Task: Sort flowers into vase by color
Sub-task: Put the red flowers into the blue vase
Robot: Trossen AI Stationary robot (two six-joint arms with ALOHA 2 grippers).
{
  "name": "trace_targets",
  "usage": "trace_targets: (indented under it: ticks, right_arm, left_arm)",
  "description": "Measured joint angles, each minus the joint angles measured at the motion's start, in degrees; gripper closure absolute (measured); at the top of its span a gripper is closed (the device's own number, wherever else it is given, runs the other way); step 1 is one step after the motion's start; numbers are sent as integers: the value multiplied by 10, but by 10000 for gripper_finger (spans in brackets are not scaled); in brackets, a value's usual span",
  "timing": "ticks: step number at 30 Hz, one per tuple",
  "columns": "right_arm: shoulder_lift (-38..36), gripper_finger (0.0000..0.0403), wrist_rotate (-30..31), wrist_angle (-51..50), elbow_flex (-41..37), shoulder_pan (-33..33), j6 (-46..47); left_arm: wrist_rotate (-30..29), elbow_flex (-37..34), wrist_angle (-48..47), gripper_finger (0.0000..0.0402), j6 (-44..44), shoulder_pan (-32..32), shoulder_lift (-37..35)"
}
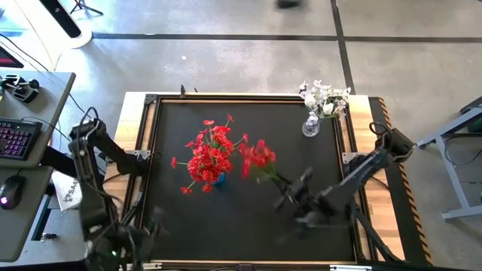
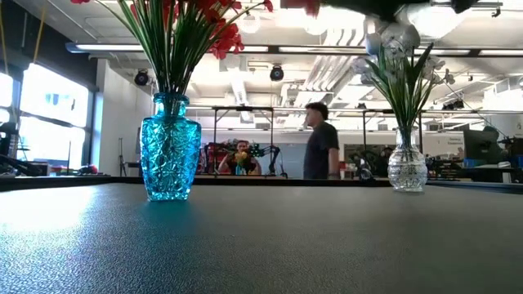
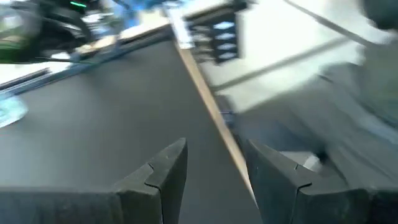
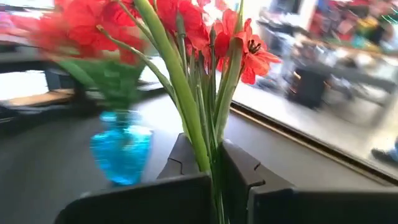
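Note:
A blue glass vase (image 1: pixel 218 179) (image 2: pixel 170 147) stands left of the mat's middle, full of red sprigs (image 1: pixel 211 154). A clear vase (image 1: pixel 311 125) (image 2: pixel 406 167) at the far right corner holds white sprigs (image 1: pixel 324 96). My right gripper (image 1: pixel 288 190) (image 4: pixel 212 171) hovers right of the blue vase, shut on a red sprig (image 1: pixel 258 156) whose blossoms (image 4: pixel 239 46) point toward that vase (image 4: pixel 121 152). My left gripper (image 3: pixel 214 177) is open and holds nothing, near the mat's near left corner (image 1: pixel 154 226). My right gripper pinches the red sprig's bundle of thin green stems (image 4: pixel 208 146) between its two fingers (image 4: pixel 239 171), below the blossoms. The sprig is lifted clear of the table, and its stems and blossoms stick out past the fingertips toward the blue vase.
A black mat (image 1: pixel 248 233) in a wooden frame (image 1: pixel 376 181) covers the table. A desk with a keyboard and a mouse (image 1: pixel 11 188) stands to the left. In the low view, people (image 2: pixel 321 143) show in the room behind the table.

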Motion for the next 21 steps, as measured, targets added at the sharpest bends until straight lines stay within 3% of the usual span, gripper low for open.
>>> trace_targets:
  ticks: [2,5,10,13,17,21]
  right_arm:
    - [-5,403,3,67,0,30,-79]
    - [-5,403,-53,202,0,54,-237]
    - [22,403,-262,491,0,53,-556]
    - [45,403,-399,643,0,42,-700]
    - [79,403,-572,799,1,21,-804]
    - [113,403,-688,916,1,-7,-839]
  left_arm:
    - [45,0,60,250,57,12,26]
    - [108,0,115,250,118,42,47]
    - [183,-3,146,250,204,102,42]
    - [216,-21,184,250,264,143,36]
    - [261,-58,267,250,332,187,37]
    - [267,-91,366,250,393,216,37]
